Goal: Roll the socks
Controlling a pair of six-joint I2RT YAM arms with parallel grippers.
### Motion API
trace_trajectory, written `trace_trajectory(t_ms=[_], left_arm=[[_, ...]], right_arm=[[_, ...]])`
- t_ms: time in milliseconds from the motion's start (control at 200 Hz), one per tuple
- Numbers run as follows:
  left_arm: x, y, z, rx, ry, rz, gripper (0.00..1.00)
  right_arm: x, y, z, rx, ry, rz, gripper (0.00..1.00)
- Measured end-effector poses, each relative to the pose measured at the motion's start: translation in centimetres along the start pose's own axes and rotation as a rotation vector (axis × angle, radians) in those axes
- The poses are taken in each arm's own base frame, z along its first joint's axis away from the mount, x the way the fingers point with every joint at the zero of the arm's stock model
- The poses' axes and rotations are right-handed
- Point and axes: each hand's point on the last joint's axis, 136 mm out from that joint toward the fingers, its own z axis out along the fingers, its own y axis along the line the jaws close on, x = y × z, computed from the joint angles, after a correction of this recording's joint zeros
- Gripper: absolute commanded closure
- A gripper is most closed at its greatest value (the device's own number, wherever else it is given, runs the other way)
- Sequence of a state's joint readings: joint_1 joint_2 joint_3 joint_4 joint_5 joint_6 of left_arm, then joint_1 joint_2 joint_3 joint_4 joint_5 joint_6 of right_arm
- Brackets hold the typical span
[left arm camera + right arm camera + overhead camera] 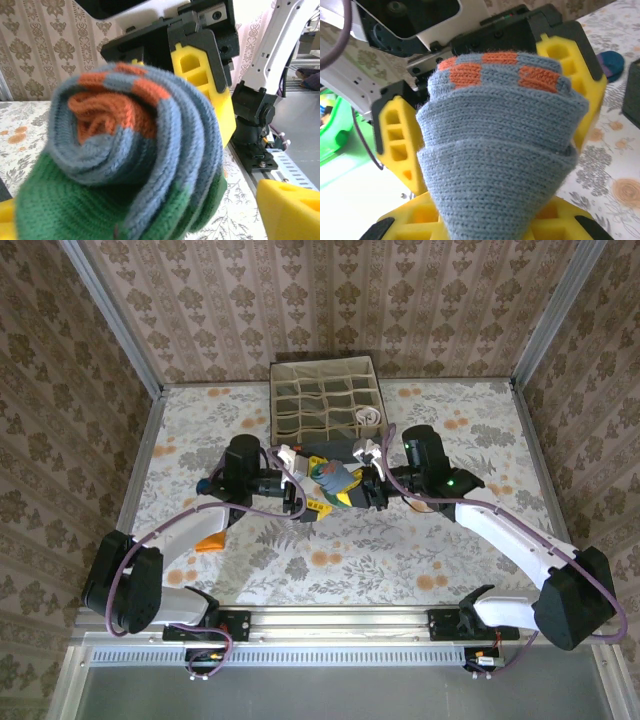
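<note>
The rolled striped sock [335,480] hangs above the desk [450,560], the right gripper [360,488] clamped on one end and the left gripper [308,502] with jaws spread wide around the other. The roll looks nearly finished — next, I judge, the left must close squarely on the bundle so the layers cannot unwind.

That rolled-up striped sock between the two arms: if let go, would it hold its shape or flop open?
The striped sock looks soft and squashy: thick knit in loose layers. It would likely loosen or unroll, since those layers gape open. Its ribbed yarn probably grips rather than slides.
</note>
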State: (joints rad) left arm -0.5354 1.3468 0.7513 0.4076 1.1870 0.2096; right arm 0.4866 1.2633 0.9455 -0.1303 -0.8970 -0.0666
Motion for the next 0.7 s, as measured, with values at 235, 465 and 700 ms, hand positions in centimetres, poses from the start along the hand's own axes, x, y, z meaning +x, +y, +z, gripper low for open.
trace_trajectory(t_ms=[235, 465, 700], left_arm=[[-0.8, -0.5, 0.0, 0.045, 0.013, 0.013, 0.67], [-0.4, -1.1, -0.2, 0.056, 0.036, -0.028, 0.92], [-0.8, 0.4, -0.5, -0.040, 0.071, -0.024, 1.00]], right_arm=[[-0.5, 0.8, 0.6, -0.134, 0.011, 0.062, 1.00], [-0.1, 1.1, 0.6, -0.206, 0.030, 0.132, 0.96], [-0.6, -0.6, 0.6, -0.186, 0.036, 0.236, 0.39]])
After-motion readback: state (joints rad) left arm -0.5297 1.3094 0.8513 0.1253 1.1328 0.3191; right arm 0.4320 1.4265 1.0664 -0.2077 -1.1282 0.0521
